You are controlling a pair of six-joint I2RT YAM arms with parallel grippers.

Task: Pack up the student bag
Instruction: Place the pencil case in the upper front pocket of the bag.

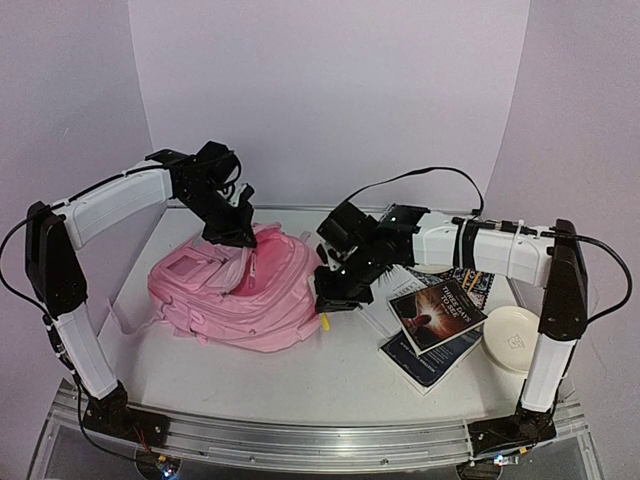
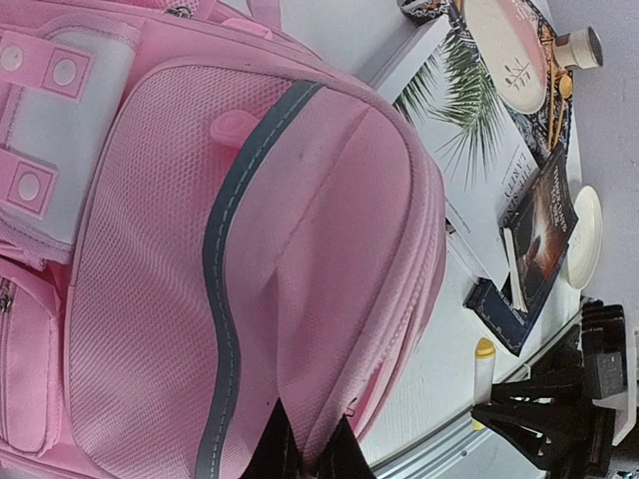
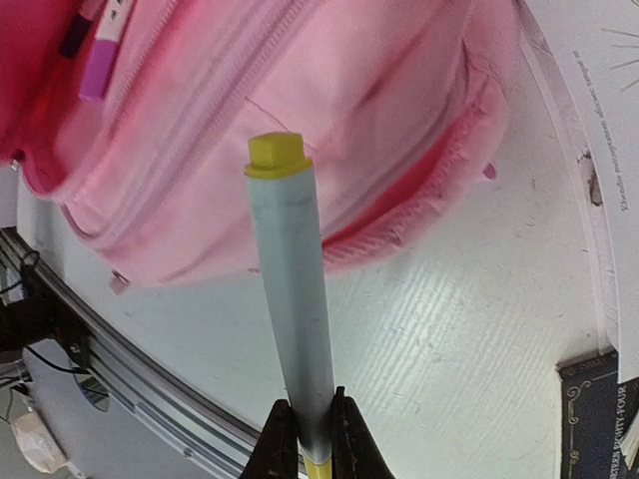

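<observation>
The student bag (image 1: 225,300) is a pale-pink backpack lying on the table's left half, with its opening toward the middle. My left gripper (image 1: 238,238) sits at the bag's upper rim, shut on a fold of pink fabric (image 2: 315,399) beside the zip edge. My right gripper (image 1: 333,298) hovers just right of the bag, shut on a grey marker with yellow ends (image 3: 292,299). The marker points toward the bag's side (image 3: 329,90), and its yellow cap (image 3: 275,153) stands over the pink fabric. In the left wrist view the same marker (image 2: 483,367) shows near the table's front edge.
A dark paperback (image 1: 437,312) lies on a blue book, right of the right gripper. A round white dish (image 1: 511,338) sits at the far right. A white book with palm leaves (image 2: 469,130) and a plate (image 2: 514,50) lie to the right of the bag. A purple marker (image 3: 100,62) lies inside the bag.
</observation>
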